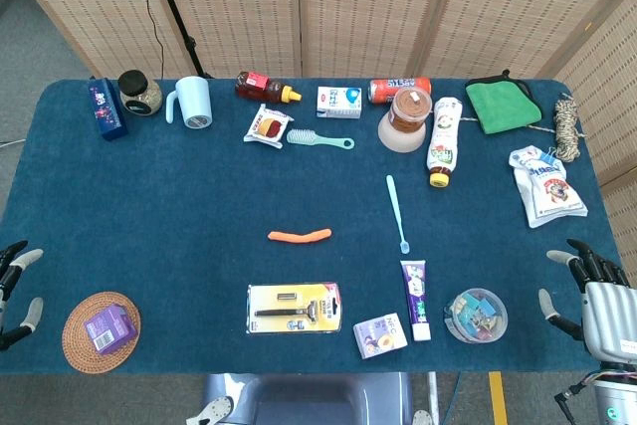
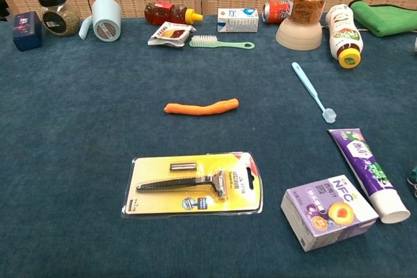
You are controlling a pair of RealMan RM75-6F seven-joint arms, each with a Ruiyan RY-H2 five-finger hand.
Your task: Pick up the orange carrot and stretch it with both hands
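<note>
Both my hands are parked at the near table edges, nothing picked yet. My right hand (image 1: 597,296) sits at the near right corner, fingers spread and pointing level, forward, holding nothing. My left hand (image 1: 15,291) is only partly in the head view at the near left edge; the fingers I can see are apart and empty. Neither shows in the chest view.

The orange carrot (image 1: 299,236) lies flat mid-table, roughly left-to-right with a slight bend, well apart from both hands. Nothing touches it. The razor pack (image 1: 294,308) is just nearer than it, the light blue toothbrush (image 1: 396,212) off to its right, and the woven coaster (image 1: 100,332) with a purple box sits near my left hand.

Step in hand, as I judge it: the reach, not started. Next move calls for bringing one hand in over the carrot and pinching one end, staying clear of the razor pack. Lift, then take the free end with the other hand and pull apart along its length.
</note>
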